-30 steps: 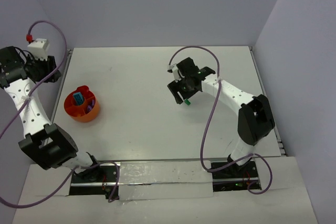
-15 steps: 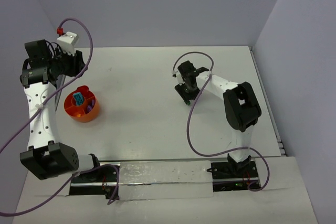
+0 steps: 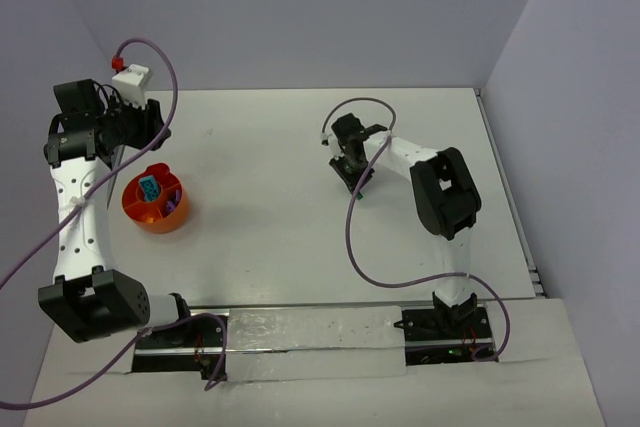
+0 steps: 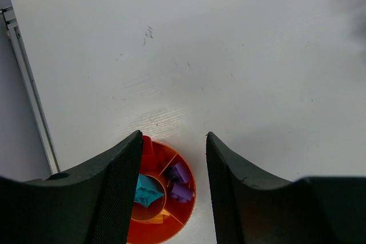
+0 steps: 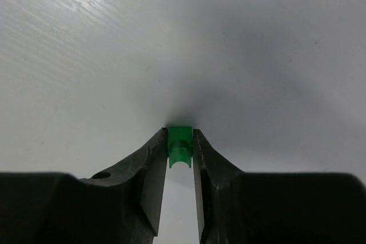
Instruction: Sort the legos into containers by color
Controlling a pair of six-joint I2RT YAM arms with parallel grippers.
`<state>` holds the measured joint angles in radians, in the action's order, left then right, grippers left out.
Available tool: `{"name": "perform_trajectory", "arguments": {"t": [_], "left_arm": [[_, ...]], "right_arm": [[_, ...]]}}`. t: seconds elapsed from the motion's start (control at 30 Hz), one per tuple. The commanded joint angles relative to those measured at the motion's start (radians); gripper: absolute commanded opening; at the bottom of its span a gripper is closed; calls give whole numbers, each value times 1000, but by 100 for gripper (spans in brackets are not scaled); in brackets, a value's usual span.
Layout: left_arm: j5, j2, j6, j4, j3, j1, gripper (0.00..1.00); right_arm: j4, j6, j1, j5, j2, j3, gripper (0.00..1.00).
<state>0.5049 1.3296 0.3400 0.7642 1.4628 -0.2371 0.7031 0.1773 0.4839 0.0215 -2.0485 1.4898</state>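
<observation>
My right gripper (image 5: 179, 141) is shut on a small green lego (image 5: 179, 147), down at the white table; from above that gripper (image 3: 357, 183) sits right of the table's middle with a bit of the green lego (image 3: 361, 190) showing. The round orange bowl (image 3: 155, 203) stands at the left and holds a teal lego (image 3: 150, 187) in its middle cup and purple legos (image 3: 172, 205) in a side compartment. In the left wrist view the bowl (image 4: 183, 208) also shows red pieces (image 4: 147, 151) and an orange-yellow piece (image 4: 157, 216). My left gripper (image 4: 172, 138) hangs open and empty above the bowl.
The table's metal edge rail (image 4: 31, 92) runs along the left side, close to the bowl. A purple cable (image 3: 365, 222) loops from my right arm across the table toward its base. Grey walls close in on the left, back and right.
My right gripper has closed on the green lego and its arm has folded in toward it. My left arm swung up and right, over the bowl.
</observation>
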Motion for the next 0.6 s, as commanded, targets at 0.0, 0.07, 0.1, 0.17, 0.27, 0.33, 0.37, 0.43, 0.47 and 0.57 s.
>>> {"name": "perform_trajectory", "arguments": {"t": [0.0,0.07,0.1,0.17,0.27,0.33,0.37,0.43,0.47,0.57], "left_arm": [[39,-3,-49,-45,-13,5,55],[94,-11,-91,-67,-37,5,55],[130,-23,-120,-80,-62,5,55],[169,-48,-167,-135,-122,7,54],[243,-85,-267,-219,-212,24,53],[250,-111,-316,-277,-265,66,53],[244,-127,-349,-310,-292,101,53],[230,-145,-401,-358,-323,159,54],[221,-148,-428,-379,-334,197,55],[208,-133,-466,-381,-328,317,56]], "right_arm": [[16,0,-1,61,-21,54,18],[27,-22,-1,128,-4,60,4],[32,-42,-2,149,4,64,0],[33,-95,-4,237,42,81,0],[-21,-270,-13,373,119,104,0],[-100,-420,-24,468,173,102,0],[-152,-486,-28,522,196,101,0],[-239,-679,-30,583,222,90,0],[-289,-774,-31,605,234,77,0],[-391,-977,-36,634,257,13,0]]}}
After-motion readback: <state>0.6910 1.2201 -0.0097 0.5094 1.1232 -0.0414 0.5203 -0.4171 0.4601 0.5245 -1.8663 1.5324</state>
